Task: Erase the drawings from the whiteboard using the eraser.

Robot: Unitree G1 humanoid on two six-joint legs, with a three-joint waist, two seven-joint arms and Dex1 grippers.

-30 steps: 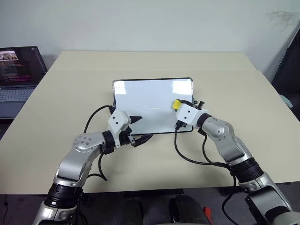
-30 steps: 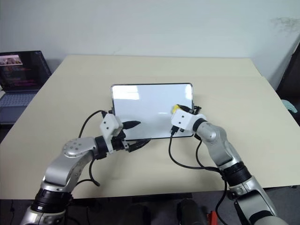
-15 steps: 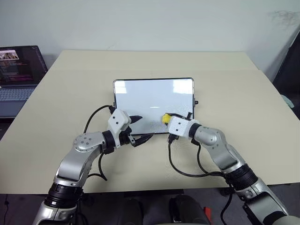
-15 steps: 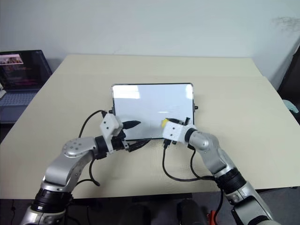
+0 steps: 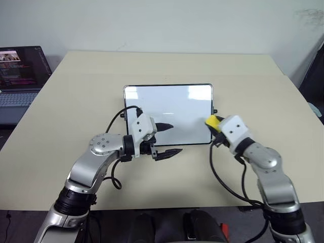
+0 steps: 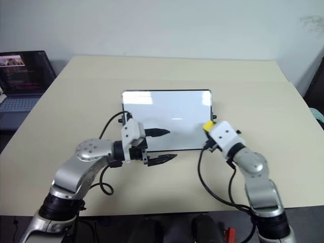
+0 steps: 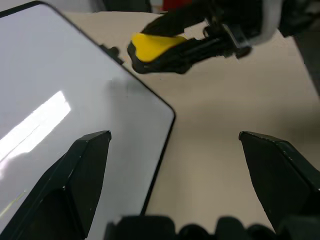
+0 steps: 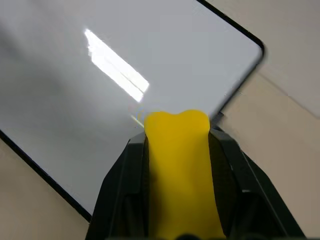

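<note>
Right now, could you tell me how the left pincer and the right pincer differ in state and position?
The left pincer is open and empty; the right pincer is shut on the yellow eraser. The left sits at the whiteboard's near edge, one finger over the board, the right at its right edge. Both have two black fingers.

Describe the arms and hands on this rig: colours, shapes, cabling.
Both arms are silver-grey metal segments with rounded joint housings and black bands at the joints. Each wrist carries a boxy white block with small dark dots, the camera mount. The left hand and right hand each have two tapered, pointed black fingers. Loose black cables loop from each wrist back along the forearm.
</note>
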